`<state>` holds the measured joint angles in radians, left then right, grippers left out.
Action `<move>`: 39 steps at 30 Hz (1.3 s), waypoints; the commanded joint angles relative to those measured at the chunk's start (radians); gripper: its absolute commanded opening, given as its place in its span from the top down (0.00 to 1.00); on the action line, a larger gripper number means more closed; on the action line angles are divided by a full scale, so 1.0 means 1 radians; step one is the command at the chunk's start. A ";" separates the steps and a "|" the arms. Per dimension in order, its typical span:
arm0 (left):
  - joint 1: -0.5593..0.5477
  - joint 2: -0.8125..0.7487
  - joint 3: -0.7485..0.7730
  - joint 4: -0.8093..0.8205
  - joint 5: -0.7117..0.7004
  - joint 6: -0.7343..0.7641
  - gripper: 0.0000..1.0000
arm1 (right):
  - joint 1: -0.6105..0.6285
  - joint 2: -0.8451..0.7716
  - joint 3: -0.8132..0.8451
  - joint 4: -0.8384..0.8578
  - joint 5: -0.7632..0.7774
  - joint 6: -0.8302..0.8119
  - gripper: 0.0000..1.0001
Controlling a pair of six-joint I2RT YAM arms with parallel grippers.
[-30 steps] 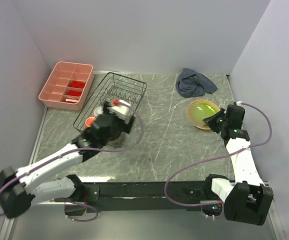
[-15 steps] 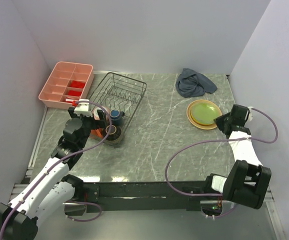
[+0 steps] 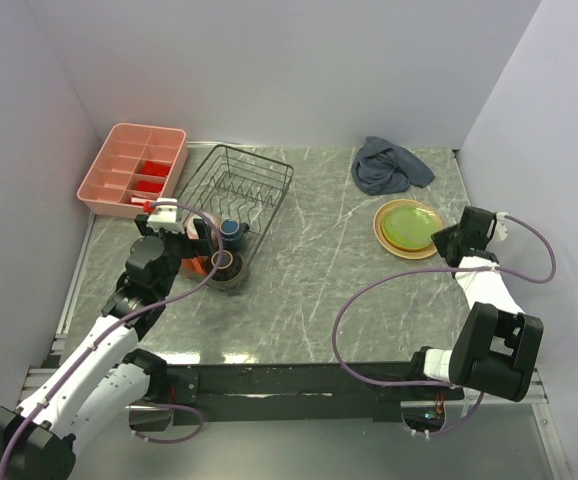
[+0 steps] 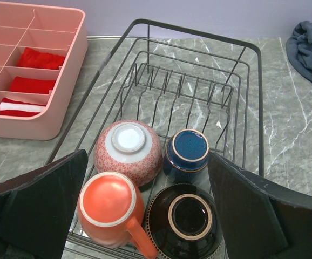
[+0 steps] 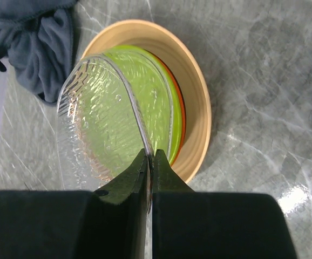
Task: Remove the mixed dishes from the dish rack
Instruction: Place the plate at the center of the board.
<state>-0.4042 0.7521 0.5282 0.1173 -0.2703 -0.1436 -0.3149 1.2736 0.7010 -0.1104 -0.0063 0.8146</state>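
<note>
My left fingers (image 4: pixel 37 199), wide above the dish rack (image 3: pixel 249 185), should next drop onto the orange mug (image 4: pixel 108 208); right fingers (image 5: pixel 129 186) shut.

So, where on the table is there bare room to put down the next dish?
Free: the marble table between the dish rack and the tan-yellow plate, down to the arm bases. Crowded: the rack's near end, four dishes; and the plate, where the right gripper holds a clear plate.
</note>
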 commanded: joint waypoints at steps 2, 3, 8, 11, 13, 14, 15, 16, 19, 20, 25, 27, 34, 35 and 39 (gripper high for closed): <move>-0.012 -0.019 0.003 0.064 -0.006 0.001 0.01 | -0.004 -0.031 -0.023 0.087 0.081 0.084 0.95; -0.013 -0.019 0.001 0.065 -0.007 0.002 0.01 | -0.001 -0.034 -0.027 0.092 0.091 0.099 0.95; -0.019 -0.019 0.001 0.064 -0.013 0.004 0.01 | 0.020 -0.040 -0.040 0.090 0.178 0.176 0.94; -0.022 -0.020 0.001 0.064 -0.017 0.006 0.01 | 0.046 -0.022 -0.025 0.083 0.201 0.210 0.93; -0.024 -0.022 0.000 0.065 -0.020 0.007 0.00 | 0.072 -0.008 -0.017 0.081 0.226 0.233 0.93; -0.022 -0.022 0.000 0.065 -0.021 0.009 0.01 | 0.085 0.000 -0.006 0.080 0.235 0.241 0.93; -0.024 -0.023 0.000 0.067 -0.021 0.007 0.01 | 0.092 0.004 0.000 0.077 0.256 0.250 0.93; -0.025 -0.025 0.000 0.067 -0.021 0.007 0.01 | 0.099 0.018 0.008 0.065 0.268 0.265 0.93; -0.027 -0.030 0.000 0.067 -0.023 0.012 0.01 | 0.149 0.043 0.043 0.029 0.328 0.300 0.92; -0.028 -0.031 0.000 0.067 -0.023 0.010 0.01 | 0.155 0.047 0.046 0.028 0.339 0.305 0.92; -0.031 -0.031 -0.004 0.067 -0.020 0.016 0.01 | 0.188 0.102 0.066 0.020 0.364 0.342 0.88; -0.031 -0.034 -0.002 0.067 -0.020 0.016 0.01 | 0.203 0.118 0.066 0.003 0.377 0.356 0.83; -0.035 -0.037 -0.002 0.067 -0.015 0.018 0.00 | 0.212 0.089 0.026 0.002 0.387 0.362 0.54; -0.035 -0.039 -0.002 0.068 -0.015 0.019 0.01 | 0.212 0.078 0.028 -0.002 0.375 0.354 0.54; -0.039 -0.037 -0.002 0.068 -0.012 0.021 0.01 | 0.223 0.043 0.028 -0.020 0.348 0.325 0.51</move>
<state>-0.4358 0.7341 0.5274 0.1383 -0.2859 -0.1341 -0.1074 1.3819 0.7197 -0.1181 0.3229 1.1580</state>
